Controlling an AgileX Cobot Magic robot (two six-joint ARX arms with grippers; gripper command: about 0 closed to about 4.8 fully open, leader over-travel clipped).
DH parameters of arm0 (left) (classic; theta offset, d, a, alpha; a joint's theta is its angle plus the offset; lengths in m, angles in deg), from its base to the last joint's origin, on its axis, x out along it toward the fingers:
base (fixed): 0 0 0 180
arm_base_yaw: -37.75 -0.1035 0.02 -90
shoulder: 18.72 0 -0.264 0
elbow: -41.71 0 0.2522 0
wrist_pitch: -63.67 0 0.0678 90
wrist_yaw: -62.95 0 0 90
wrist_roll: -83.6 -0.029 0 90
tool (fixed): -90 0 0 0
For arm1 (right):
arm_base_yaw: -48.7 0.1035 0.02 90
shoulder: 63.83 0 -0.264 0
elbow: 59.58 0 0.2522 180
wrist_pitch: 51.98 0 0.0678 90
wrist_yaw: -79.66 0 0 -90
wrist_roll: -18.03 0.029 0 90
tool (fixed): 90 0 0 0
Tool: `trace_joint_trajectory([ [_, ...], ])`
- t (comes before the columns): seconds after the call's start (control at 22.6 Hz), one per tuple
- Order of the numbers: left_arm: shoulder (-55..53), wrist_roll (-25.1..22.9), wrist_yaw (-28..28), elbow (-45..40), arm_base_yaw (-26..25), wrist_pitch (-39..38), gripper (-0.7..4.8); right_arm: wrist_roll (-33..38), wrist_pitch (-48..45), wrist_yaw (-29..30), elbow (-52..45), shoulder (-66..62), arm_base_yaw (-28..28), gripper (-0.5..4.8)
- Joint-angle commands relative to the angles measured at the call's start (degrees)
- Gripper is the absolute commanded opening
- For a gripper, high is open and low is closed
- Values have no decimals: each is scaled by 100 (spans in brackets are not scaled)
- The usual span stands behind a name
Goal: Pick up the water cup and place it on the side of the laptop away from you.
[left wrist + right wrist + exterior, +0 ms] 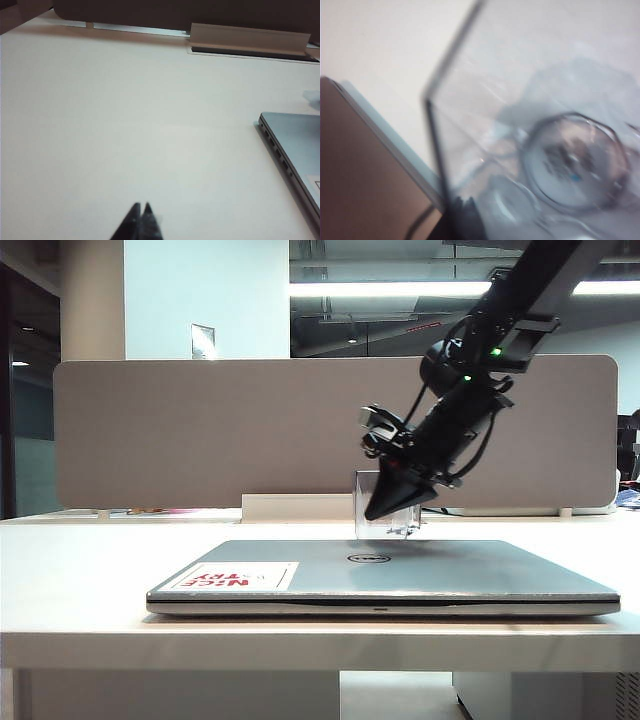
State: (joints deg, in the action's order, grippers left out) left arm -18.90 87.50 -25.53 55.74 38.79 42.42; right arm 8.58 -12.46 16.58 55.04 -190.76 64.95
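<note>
Two arms: only the right one works; the left stays out of the exterior view.
Right gripper (pixel 400 502): black, wedge-shaped, angled steeply down behind the laptop's far edge, pressed together, empty, beside the water cup.
Water cup (pixel 385 505): clear glass, thick base, seen just over the laptop's rear edge, slightly right of centre; whether it rests on the table I cannot tell from this angle.
Cup up close (pixel 575 160): right wrist view is blurred; a round thick base and transparent wall fill it, the gripper's own tips showing at the bottom edge.
Laptop (pixel 400 575): thin, silver-grey, lid shut, round logo, white sticker with red lettering near its left front corner; flat on the pale, smooth table (pixel 80 570).
Why empty: judged, the cup is already clear of the lid on the far side.
Left gripper (pixel 141 212): dark tips pressed together, empty, hovering over bare tabletop beside the laptop's edge (pixel 295 145).
Backdrop: grey partition panel (pixel 200 430) behind the desk.
</note>
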Motion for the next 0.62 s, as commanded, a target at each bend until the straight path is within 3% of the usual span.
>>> trace_joint_trajectory([
  [0.04, -4, -2, 22, 17, 7, 76, -5, 210, -286, -2, 9, 55, 116, -6],
  [0.13, -4, -4, 22, 17, 7, 76, -5, 214, -376, -35, 9, 55, 164, -7],
  [0.35, -4, -4, 22, 17, 7, 74, -5, 216, -634, -745, 9, 52, 376, -6],
  [0.62, -4, -4, 24, 17, 7, 74, -5, 221, -883, -852, 9, 44, 404, -6],
])
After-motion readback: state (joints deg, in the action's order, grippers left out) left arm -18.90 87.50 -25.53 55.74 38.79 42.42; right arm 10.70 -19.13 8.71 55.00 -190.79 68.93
